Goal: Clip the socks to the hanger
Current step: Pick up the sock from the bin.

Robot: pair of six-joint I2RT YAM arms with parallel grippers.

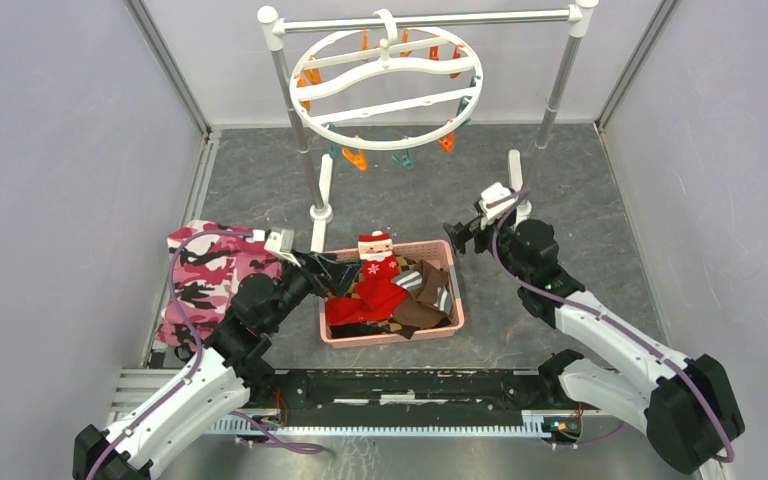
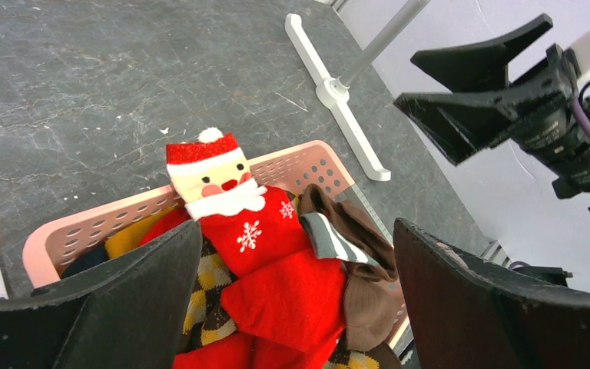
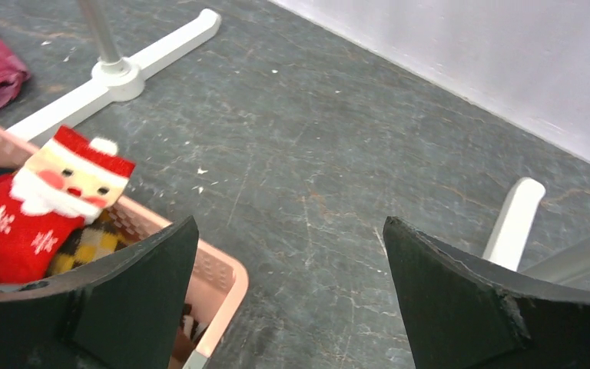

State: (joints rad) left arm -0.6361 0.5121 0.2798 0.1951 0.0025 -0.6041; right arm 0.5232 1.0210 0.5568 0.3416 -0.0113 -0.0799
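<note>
The dark brown socks [image 1: 423, 305] lie in the right part of the pink basket [image 1: 390, 339], one showing a grey-and-white striped cuff [image 2: 330, 238]. In the left wrist view the brown socks [image 2: 365, 288] lie beside the red sock. The white ring hanger [image 1: 385, 90] with orange and teal clips hangs from the rack at the back. My left gripper [image 1: 343, 272] is open and empty, just above the basket's left side; its jaws [image 2: 296, 231] are clear of the sock pile. My right gripper [image 1: 457, 235] is open and empty, hovering over the floor by the basket's far right corner [image 3: 290, 227].
A red Santa sock [image 1: 375, 272] and brown-and-cream argyle socks [image 2: 211, 277] share the basket. A pink camouflage cloth [image 1: 205, 275] lies at the left. The white rack's feet [image 1: 320, 190] [image 3: 115, 77] rest on the grey floor behind the basket. Walls close in both sides.
</note>
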